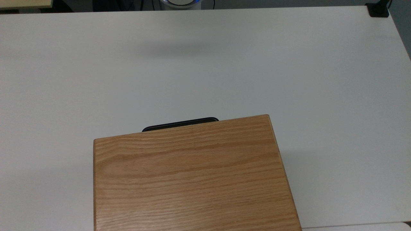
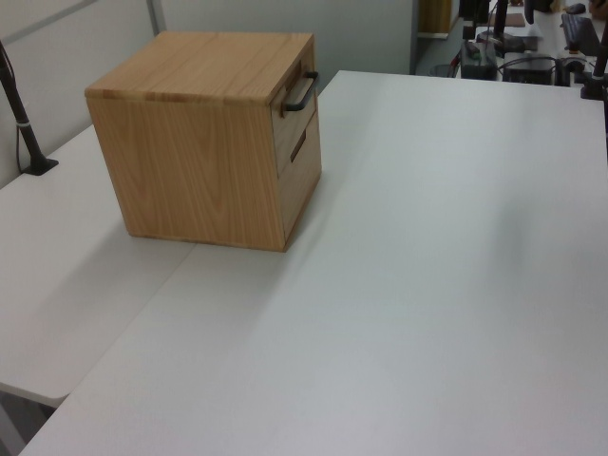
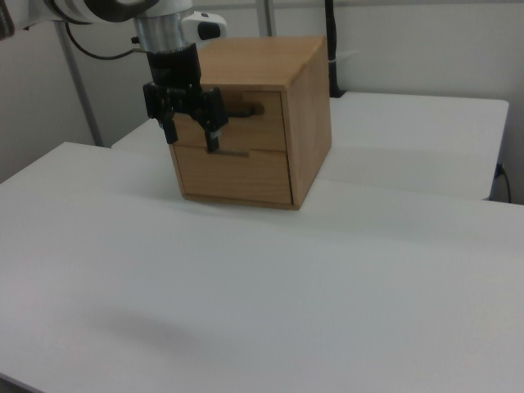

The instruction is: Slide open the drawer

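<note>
A black two-finger gripper [image 3: 193, 136] is seen in the right view, hung from a white and silver arm and pointing downward, with its fingers [image 3: 213, 137] spread apart and nothing held between them. Behind the gripper in the right view stands a light-oak wooden box [image 3: 304, 106] on the white bench [image 3: 246, 286]. The shallow light-oak drawer [image 3: 266, 110] sits at the top of the box's front face, pushed in flush with the face, at the height of the gripper. Its long thin black bar handle [image 3: 243, 108] runs level across the front panel; the part nearest the gripper is hidden by the fingers, and whether they touch the bar cannot be told. Below the drawer, at the level of the fingertips, a second front panel with a dark slot [image 3: 232, 153] is visible. In the top view the black handle [image 1: 179, 123] projects past the edge of the broad oak-grain top panel [image 1: 192, 179].
</note>
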